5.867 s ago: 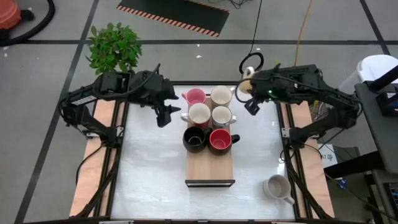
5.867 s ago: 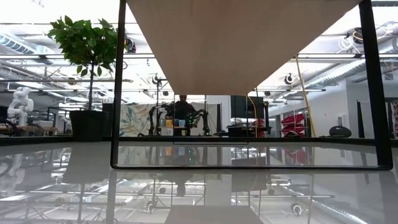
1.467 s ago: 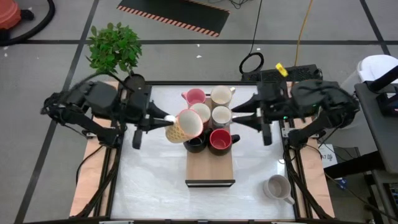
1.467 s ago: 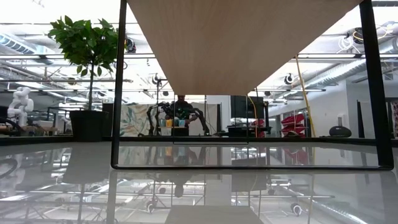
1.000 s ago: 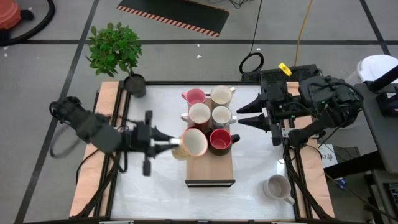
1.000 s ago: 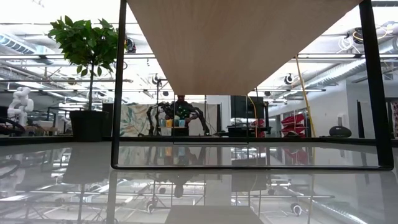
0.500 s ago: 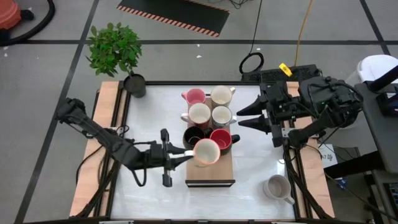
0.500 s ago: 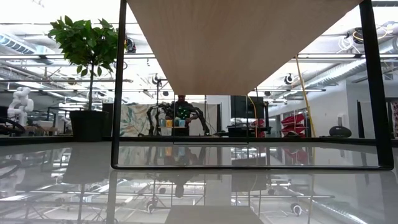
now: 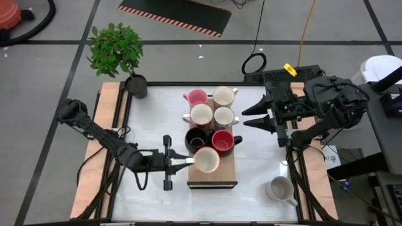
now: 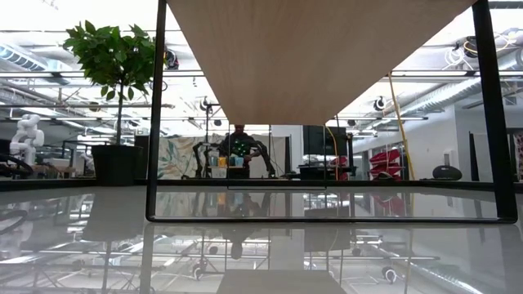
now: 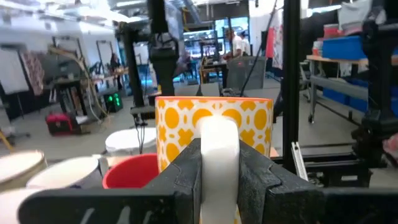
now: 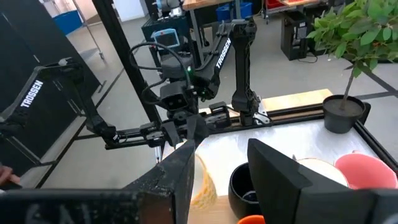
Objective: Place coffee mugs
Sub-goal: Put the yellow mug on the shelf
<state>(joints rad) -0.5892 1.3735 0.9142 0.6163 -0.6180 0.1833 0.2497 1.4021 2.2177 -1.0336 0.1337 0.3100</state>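
On the far left of the high view we see the potted plant (image 9: 115, 49) at the bench's (image 9: 151, 194) back left corner. The left arm reaches low across the bench toward the middle, and the left gripper (image 9: 188, 161) has its fingers clamped on the white handle of a cream mug with a yellow pattern (image 9: 206, 160). In the left wrist view that patterned mug (image 11: 214, 137) sits upright between the dark fingers (image 11: 258, 180), with its handle pinched between them.

The held mug is over the left side of the wooden board (image 9: 212, 176), just in front of the black mug (image 9: 196, 139); we cannot tell whether it touches the board. On the board behind it stand six mugs in two columns. At the back are the pink mug (image 9: 196, 97) and a cream mug (image 9: 223, 96). In the middle row are two more cream mugs (image 9: 201, 115), (image 9: 223, 117). Nearest the held one are the black mug and the red mug (image 9: 222, 140).

Further right, the right gripper (image 9: 246, 117) hovers beside the board's right edge with its fingers partly open and nothing between them. At the bench's front right a grey mug (image 9: 280, 189) lies on its side, well apart from the board.
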